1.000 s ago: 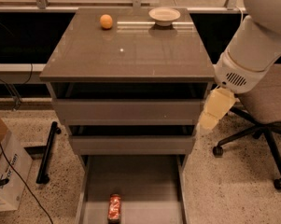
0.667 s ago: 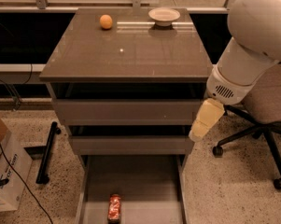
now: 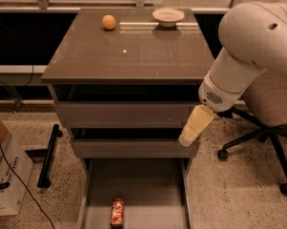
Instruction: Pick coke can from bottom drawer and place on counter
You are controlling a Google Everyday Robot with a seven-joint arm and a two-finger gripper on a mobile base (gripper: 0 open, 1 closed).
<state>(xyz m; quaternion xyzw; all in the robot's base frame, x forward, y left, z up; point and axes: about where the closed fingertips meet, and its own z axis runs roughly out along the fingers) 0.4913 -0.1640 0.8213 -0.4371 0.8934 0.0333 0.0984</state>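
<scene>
**Robot's hand dips toward the open bottom drawer, coke can not yet reached**

Nearest the camera, the coke can (image 3: 117,212) sits untouched on the floor of the pulled-out bottom drawer (image 3: 148,182), left of centre. Above it and to the right, the cream-coloured hand (image 3: 195,126) has swung lower and further left than a second ago. It now hangs by the cabinet's right front corner, level with the middle drawer (image 3: 128,148), well apart from the can. It carries nothing, and whether it is wide or narrow cannot be told. The shift reads as the start of the reach, with the descent into the drawer and the grasp both ahead. Beyond, the desk (image 3: 133,56) holds only an orange ball (image 3: 108,22) and a shallow bowl (image 3: 168,16) at its far edge.
</scene>
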